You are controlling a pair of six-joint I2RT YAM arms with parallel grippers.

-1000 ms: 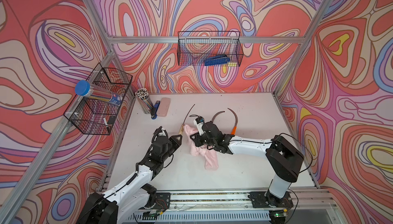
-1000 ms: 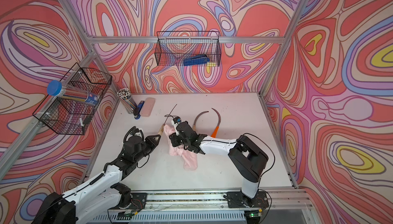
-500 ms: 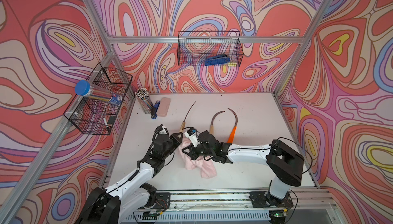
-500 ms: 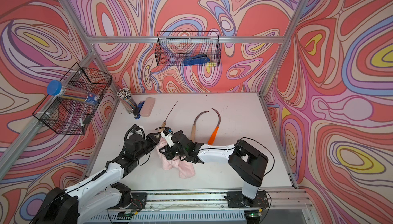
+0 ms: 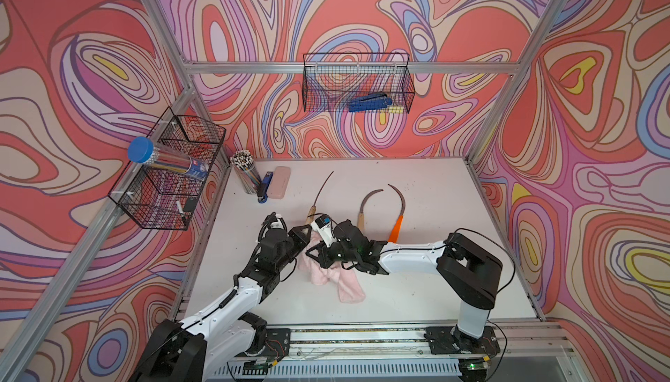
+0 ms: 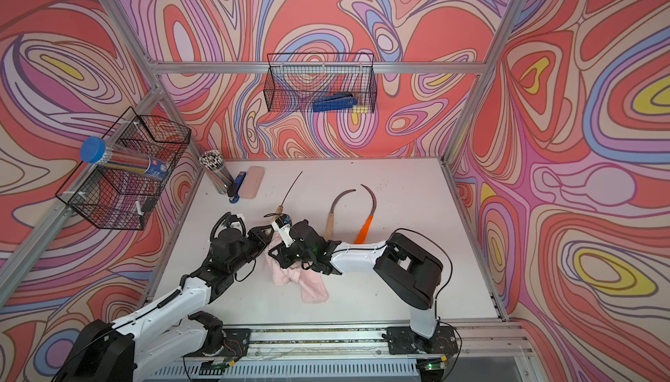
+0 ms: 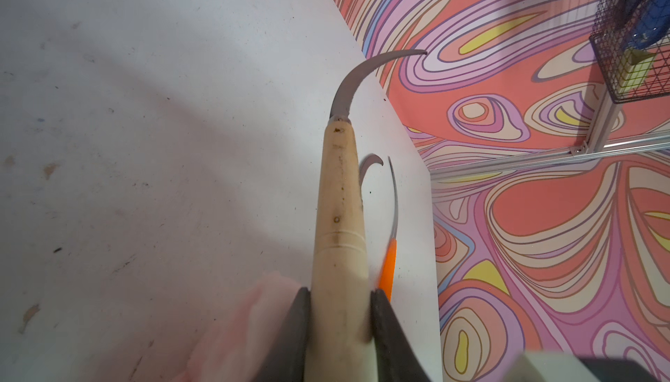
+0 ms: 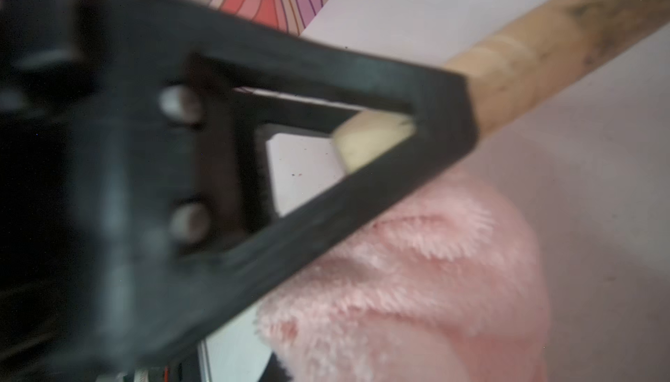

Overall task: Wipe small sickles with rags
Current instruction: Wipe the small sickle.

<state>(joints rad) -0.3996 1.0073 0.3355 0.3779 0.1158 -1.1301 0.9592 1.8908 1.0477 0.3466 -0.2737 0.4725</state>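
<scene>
My left gripper (image 5: 302, 233) (image 7: 340, 296) is shut on the pale wooden handle of a small sickle (image 5: 311, 215) (image 7: 339, 217), whose dark curved blade points toward the back wall. The pink rag (image 5: 337, 278) (image 8: 417, 271) is bunched under that handle and trails onto the table. My right gripper (image 5: 319, 253) (image 6: 281, 253) is shut on the rag, close against the left fingers (image 8: 326, 198); its own jaws show above the cloth. A second wooden-handled sickle (image 5: 366, 202) and an orange-handled sickle (image 5: 397, 224) lie on the table to the right.
A pencil cup (image 5: 245, 177), a blue stapler (image 5: 264, 188) and a rigid pink case (image 5: 281, 182) stand at the back left corner. Wire baskets hang on the left wall (image 5: 170, 169) and the back wall (image 5: 357, 82). Aluminium posts frame the table.
My right gripper has dragged the rag toward the front of the table and a little left, beside the handle of the held sickle. The blade still shows bare. The left gripper has hardly moved.
</scene>
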